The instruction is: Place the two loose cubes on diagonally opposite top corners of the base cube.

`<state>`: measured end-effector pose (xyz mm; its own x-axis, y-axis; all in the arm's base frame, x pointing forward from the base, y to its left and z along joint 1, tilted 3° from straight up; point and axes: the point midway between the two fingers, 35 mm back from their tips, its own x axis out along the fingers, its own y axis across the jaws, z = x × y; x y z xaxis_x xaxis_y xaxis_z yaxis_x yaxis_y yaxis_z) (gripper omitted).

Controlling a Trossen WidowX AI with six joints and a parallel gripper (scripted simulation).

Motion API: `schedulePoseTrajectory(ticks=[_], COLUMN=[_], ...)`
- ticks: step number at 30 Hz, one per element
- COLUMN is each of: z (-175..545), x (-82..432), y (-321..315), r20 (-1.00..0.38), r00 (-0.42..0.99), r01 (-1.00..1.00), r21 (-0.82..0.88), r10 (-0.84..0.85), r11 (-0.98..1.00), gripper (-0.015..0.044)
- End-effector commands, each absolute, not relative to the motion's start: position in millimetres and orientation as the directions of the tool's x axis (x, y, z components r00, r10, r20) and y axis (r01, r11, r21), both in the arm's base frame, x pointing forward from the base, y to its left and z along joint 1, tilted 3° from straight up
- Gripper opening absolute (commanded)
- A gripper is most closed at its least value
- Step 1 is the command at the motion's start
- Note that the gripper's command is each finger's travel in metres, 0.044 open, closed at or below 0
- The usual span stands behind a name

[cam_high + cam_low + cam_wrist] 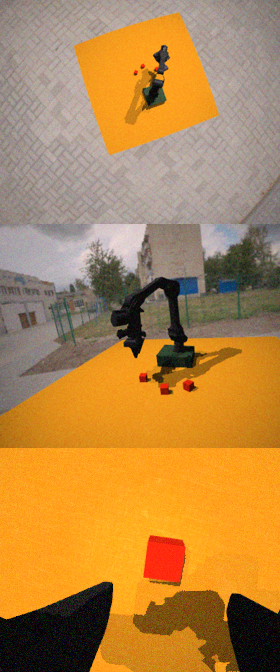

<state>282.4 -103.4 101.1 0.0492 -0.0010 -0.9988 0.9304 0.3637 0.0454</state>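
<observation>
Three matching red cubes rest apart on the orange mat [112, 136] [102, 414] [60, 508]; I cannot tell which one is the fixed base. One cube [156, 68] [143, 377] is closest to the arm. A second cube [143, 66] [164, 389] and a third cube [135, 72] [188, 385] lie farther to one side. My gripper [136, 356] [172, 597] is open and empty, pointing down, well above the mat. A single cube [164, 560] shows in the wrist view, just above the line between the fingertips, probably the one closest to the arm.
The arm rises from a dark green block [162, 96] [175, 357] and arches over toward the cubes. The arm's shadow falls across the mat near the block and the cubes. Paving [51, 176] surrounds the mat.
</observation>
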Motion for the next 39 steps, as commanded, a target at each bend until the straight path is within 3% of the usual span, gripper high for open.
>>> schedulePoseTrajectory(ticks=[1, 7, 14, 39], z=[94, 88, 33, -2], x=[280, 281, 280, 281], y=[-91, -91, -88, -86], r20=[-0.999, -0.999, -0.999, -0.999], r00=[0.007, 0.007, 0.007, 0.006], r01=[0.943, 0.943, 0.943, 0.943], r21=[0.022, 0.022, 0.022, 0.022], r10=[0.047, 0.047, 0.047, 0.047], r11=[0.333, 0.333, 0.333, 0.333], gripper=[0.0265, 0.0265, 0.0265, 0.0265])
